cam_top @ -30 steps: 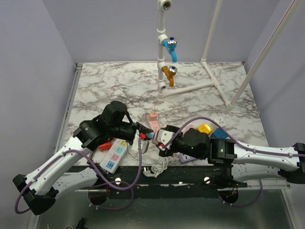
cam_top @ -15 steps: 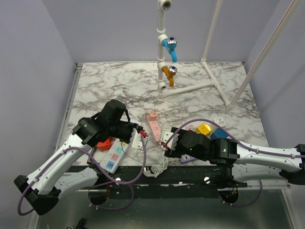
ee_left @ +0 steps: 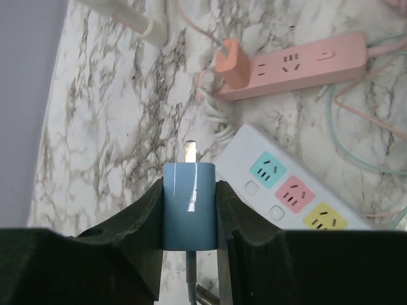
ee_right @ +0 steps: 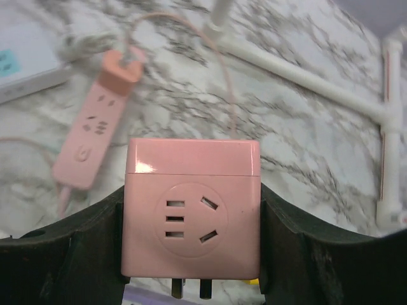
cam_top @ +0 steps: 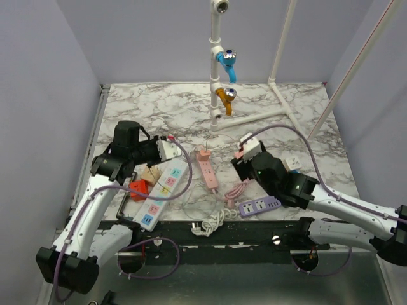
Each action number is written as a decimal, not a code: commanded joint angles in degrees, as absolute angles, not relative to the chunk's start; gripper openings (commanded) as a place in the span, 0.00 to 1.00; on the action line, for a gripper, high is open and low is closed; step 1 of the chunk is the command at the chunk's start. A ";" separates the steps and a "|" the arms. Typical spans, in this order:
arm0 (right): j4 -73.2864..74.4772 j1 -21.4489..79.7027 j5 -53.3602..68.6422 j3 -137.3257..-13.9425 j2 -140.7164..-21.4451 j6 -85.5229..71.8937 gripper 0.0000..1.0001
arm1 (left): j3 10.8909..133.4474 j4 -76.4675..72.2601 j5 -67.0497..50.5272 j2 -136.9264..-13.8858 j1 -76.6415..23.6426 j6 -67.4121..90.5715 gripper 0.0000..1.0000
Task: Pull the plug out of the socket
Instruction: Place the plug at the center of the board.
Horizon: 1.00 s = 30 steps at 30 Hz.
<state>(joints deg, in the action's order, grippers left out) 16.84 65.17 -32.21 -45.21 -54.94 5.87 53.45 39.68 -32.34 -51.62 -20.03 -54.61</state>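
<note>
Pinching a blue-grey plug (ee_left: 189, 219) between its two pads, the left gripper (ee_left: 189, 190) holds it over the marble table (cam_top: 159, 108), one bare metal prong showing at the tip. Right gripper (ee_right: 191, 194) is clamped on the sides of a pink socket block (ee_right: 191, 222), holes facing its wrist camera. Plug is out of the block and well apart from it. Pink power strip (cam_top: 207, 167) lies flat between the arms, white power strip (cam_top: 160, 192) lies near the left gripper

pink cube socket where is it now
The pink cube socket sits clamped in the right gripper, above the marble table; in the top view it is right of the pink power strip.
</note>
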 commanded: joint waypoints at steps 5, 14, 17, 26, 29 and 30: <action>11.40 40.98 -29.10 -44.64 -59.55 -20.64 0.03 | 65.04 38.02 -32.61 -66.63 -5.32 -36.05 0.00; 14.33 27.45 -23.86 -45.12 -67.14 -31.46 0.05 | 58.56 32.61 -23.04 -72.47 -4.40 -32.65 0.00; 13.80 25.65 -23.47 -45.65 -71.21 -33.41 0.09 | 55.80 29.59 -20.42 -76.48 -3.83 -31.58 0.00; 8.18 22.73 -24.00 -45.26 -80.92 -34.27 0.21 | 57.92 25.35 -14.71 -88.95 -3.46 -27.73 0.00; 6.64 21.68 -23.83 -44.56 -83.05 -34.47 0.25 | 55.70 22.08 -13.06 -89.87 -3.49 -29.17 0.00; 6.36 21.53 -23.96 -44.52 -83.79 -34.49 0.26 | 55.24 21.62 -11.89 -90.38 -3.43 -29.79 0.00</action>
<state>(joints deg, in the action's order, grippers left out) 10.92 22.74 -24.03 -44.80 -81.76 -33.01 56.62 27.55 -16.60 -89.84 -3.75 -29.39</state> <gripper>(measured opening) 0.675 0.315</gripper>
